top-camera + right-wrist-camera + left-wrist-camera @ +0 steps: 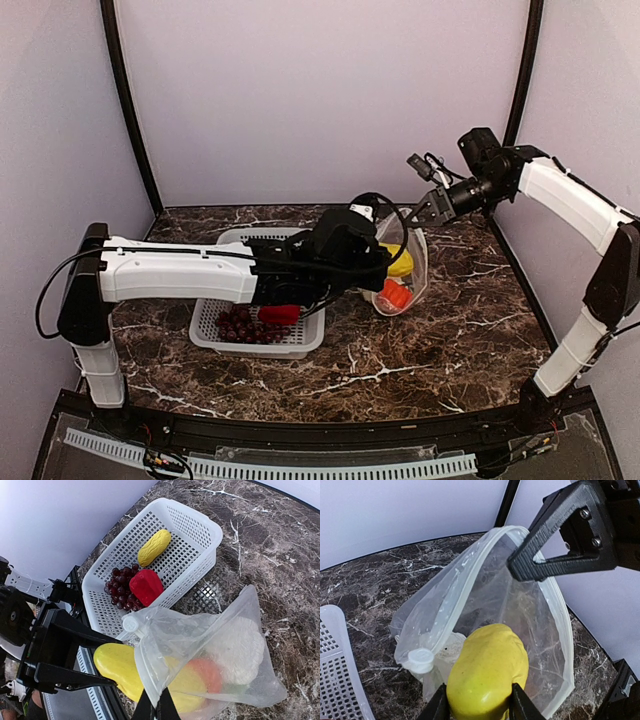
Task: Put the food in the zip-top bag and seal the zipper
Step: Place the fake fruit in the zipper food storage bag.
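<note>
Right of the basket (212, 527), right jaws pinch the zip-top bag (200, 630) rim, holding it open. Left jaws grip a yellow piece (487, 675) at its mouth. Cauliflower (240, 650) and orange piece (207, 672) are inside. To go: corn (154, 547), pepper (146, 586), grapes (120, 580), then sealing the zipper (465, 580).

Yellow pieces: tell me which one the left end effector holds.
The smooth yellow piece at the bag mouth, clamped in the left end effector; the ribbed corn lies loose in the basket.
</note>
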Controlling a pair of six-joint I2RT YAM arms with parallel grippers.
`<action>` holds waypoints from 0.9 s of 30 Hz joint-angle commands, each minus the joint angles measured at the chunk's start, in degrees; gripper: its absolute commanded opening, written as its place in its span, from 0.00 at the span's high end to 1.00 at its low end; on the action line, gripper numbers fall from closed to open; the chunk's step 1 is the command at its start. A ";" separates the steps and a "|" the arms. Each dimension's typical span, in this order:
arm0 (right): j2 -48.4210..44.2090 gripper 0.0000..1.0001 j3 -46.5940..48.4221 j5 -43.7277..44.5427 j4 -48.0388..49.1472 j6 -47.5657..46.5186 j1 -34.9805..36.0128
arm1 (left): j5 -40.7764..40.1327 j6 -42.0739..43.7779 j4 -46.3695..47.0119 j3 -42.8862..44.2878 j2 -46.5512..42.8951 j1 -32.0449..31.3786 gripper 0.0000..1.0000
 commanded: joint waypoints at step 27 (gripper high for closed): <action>-2.97 1.00 -0.47 -9.35 1.92 2.23 -2.52 | 5.15 6.30 9.18 11.59 10.51 1.65 0.27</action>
